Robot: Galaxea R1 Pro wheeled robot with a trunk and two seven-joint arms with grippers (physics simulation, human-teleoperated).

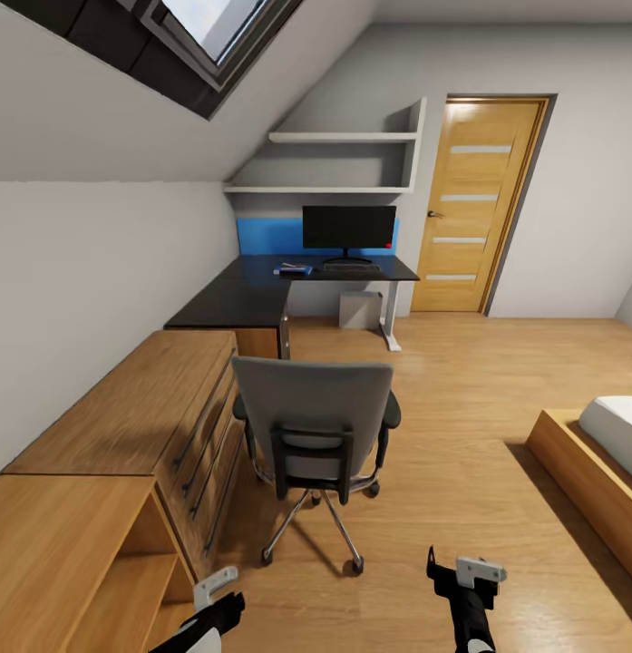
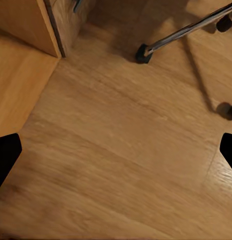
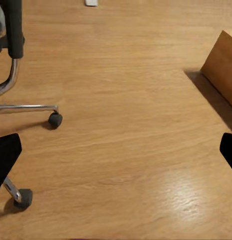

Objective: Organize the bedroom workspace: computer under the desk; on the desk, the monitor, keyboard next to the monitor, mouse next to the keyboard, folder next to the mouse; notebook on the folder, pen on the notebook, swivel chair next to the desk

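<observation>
Bedroom, wood floor [image 1: 461, 399]
Chair [image 1: 316, 422] stands before me, desk [image 1: 261, 295] beyond; both my pincers [image 2: 116, 150] [image 3: 116, 150] seemingly spread wide.

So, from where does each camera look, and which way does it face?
Head view: sits high, faces forward and down at the swivel chair and far desk; left pincer and right pincer show low.
Left wrist view: faces the floor; dark fingertips at the edges.
Right wrist view: also faces the floor; fingertips too.
Shared: all three see the chair's chrome base.
</observation>
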